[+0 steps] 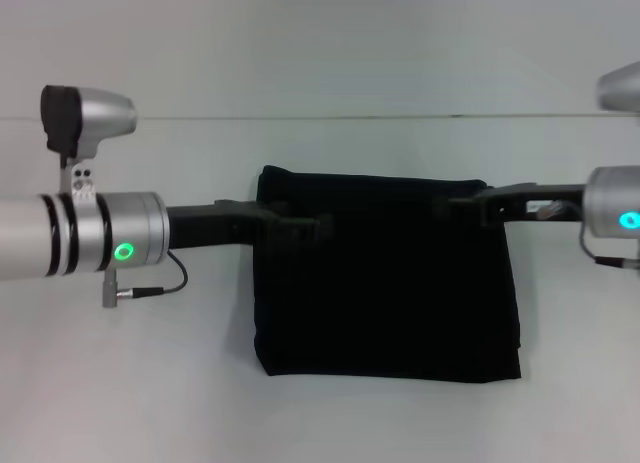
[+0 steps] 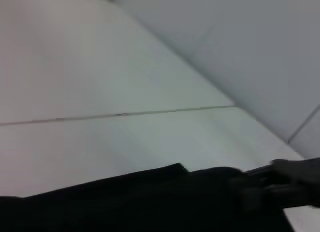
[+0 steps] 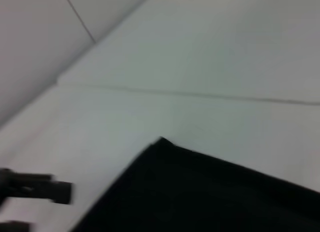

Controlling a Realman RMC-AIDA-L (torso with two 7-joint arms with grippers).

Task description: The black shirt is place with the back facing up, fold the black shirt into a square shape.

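- Plainly, from the head view, the black shirt (image 1: 385, 278) lies already folded into a near-square block in the middle of the white table (image 1: 150, 383). The left gripper (image 1: 305, 230) reaches in over its left upper edge, and the right gripper (image 1: 465, 205) over its right upper corner. Black fingers against black cloth: the left pincer is wide open, the right one partly open; whether it is closing I cannot tell.
- In the left wrist view, the shirt (image 2: 150, 202) shows as a low dark band with a soft, uneven top edge, and the other arm's gripper (image 2: 280, 184) sits at its far end.
- In the right wrist view, one shirt corner (image 3: 162, 142) lies flat on the table, with the left gripper (image 3: 37, 189) farther off beside it.
- Judging by this, the cloth is light, limp and layered; it should be pinched at both upper corners through all layers, or the stack may slide apart.
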